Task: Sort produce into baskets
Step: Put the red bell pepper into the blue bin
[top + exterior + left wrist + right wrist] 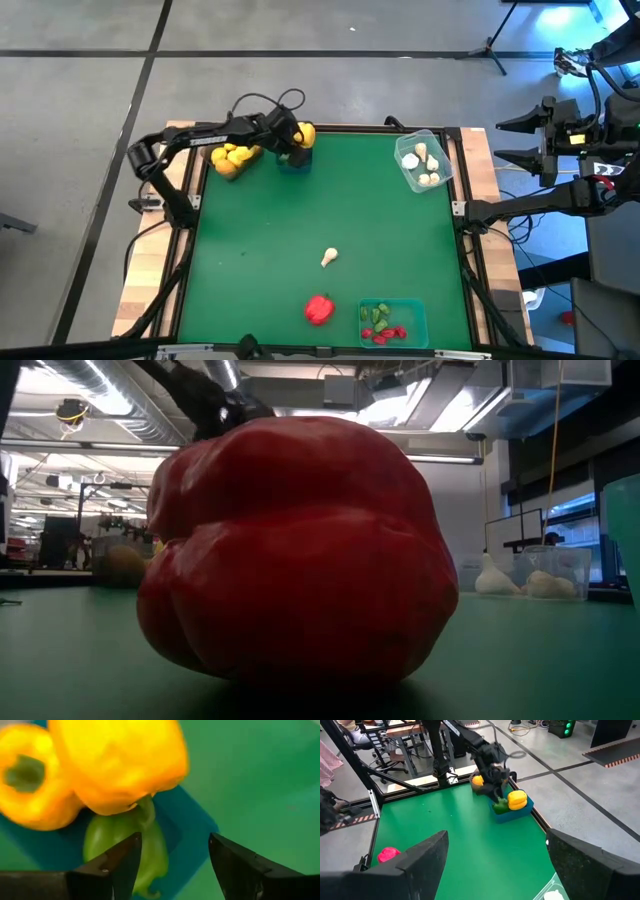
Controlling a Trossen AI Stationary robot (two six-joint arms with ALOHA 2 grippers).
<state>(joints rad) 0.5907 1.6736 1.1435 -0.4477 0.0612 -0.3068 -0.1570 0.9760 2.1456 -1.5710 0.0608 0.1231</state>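
My left gripper (288,140) is open above the blue basket (186,831) at the table's far left. In the left wrist view its fingers (172,865) stand over a green pepper (125,845) and two yellow peppers (120,760) (30,775) that lie in that basket. The basket and its yellow pepper (516,799) also show in the right wrist view. A red pepper (319,308) and a white garlic piece (328,258) rest on the green mat. My right gripper (495,870) is open and empty beyond the table's right edge.
Yellow-orange fruits (232,157) lie in the dark grey basket left of the blue one. A clear basket (441,160) with garlic stands at the far right. A teal basket (420,322) with small red and green bits stands at the near edge. The red pepper (290,550) fills the low view.
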